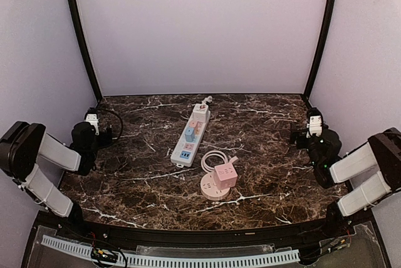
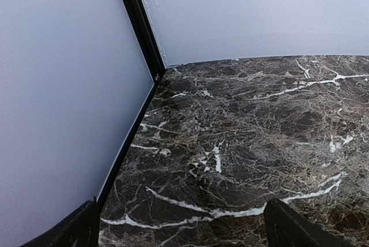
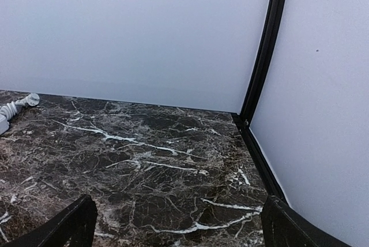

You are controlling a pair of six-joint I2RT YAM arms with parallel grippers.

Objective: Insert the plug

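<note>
Marble-top table point(image 1: 263, 155), white walls on three sides.

White power strip point(image 1: 190, 135) lies mid-table, running from near-left to far-right. Its sockets: a white block point(image 1: 200, 113) sits at the far end, a raised blue block point(image 1: 189, 133) about the middle. Further pink and blue patches along the strip; cannot tell whether these are plugs or socket faces. The strip's ribbed cord stub point(image 3: 14, 108) shows at the left edge of the right wrist view.

Pink cube point(image 1: 225, 176) just near-right of the strip, apart from it, resting on a round pink base point(image 1: 213, 190). White cable point(image 1: 215, 158) looped between the cube and the strip's near end. Plug end of the cable too small to pick out.

Left gripper point(image 1: 97, 127) at the left edge of the table, well apart from strip and cube. Fingers point(image 2: 75, 229) spread wide, bare marble between them, holding nothing.

Right gripper point(image 1: 310, 124) at the right edge, likewise well apart. Fingers point(image 3: 288, 227) wide, nothing between them
</note>
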